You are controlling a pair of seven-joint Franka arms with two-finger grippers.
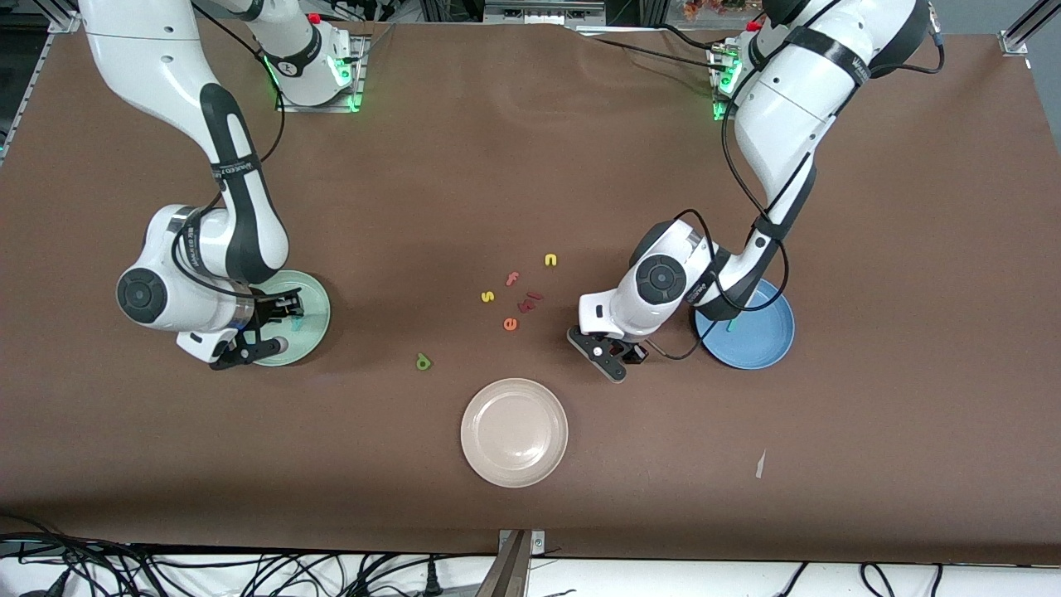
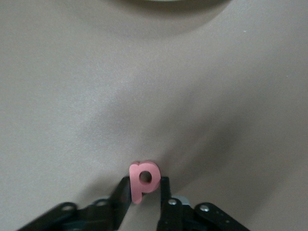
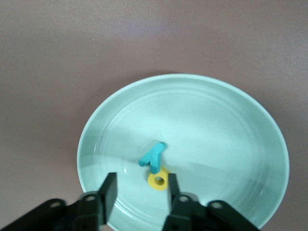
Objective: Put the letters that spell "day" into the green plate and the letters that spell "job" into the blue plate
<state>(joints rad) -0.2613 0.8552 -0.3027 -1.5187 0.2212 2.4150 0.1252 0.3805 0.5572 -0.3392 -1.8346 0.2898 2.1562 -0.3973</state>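
Observation:
The pink "b" (image 2: 136, 183) stands upright between the fingers of my left gripper (image 2: 144, 185), which is closing on it. That gripper (image 1: 617, 355) is low over the table beside the blue plate (image 1: 758, 336). A teal "j" (image 1: 731, 325) lies in the blue plate. My right gripper (image 3: 139, 192) hangs open over the green plate (image 3: 216, 125), with nothing between its fingers. A light-blue "y" (image 3: 154, 156) and a yellow letter (image 3: 159, 181) lie together in the green plate (image 1: 311, 319). The dark green letter (image 1: 423, 361) rests on the bare table between the plates.
Loose letters lie mid-table: a yellow "n" (image 1: 550, 259), a pink "f" (image 1: 512, 278), a yellow "s" (image 1: 487, 296), an orange "e" (image 1: 511, 323) and dark red pieces (image 1: 530, 300). A beige-white plate (image 1: 514, 431) sits nearer the front camera.

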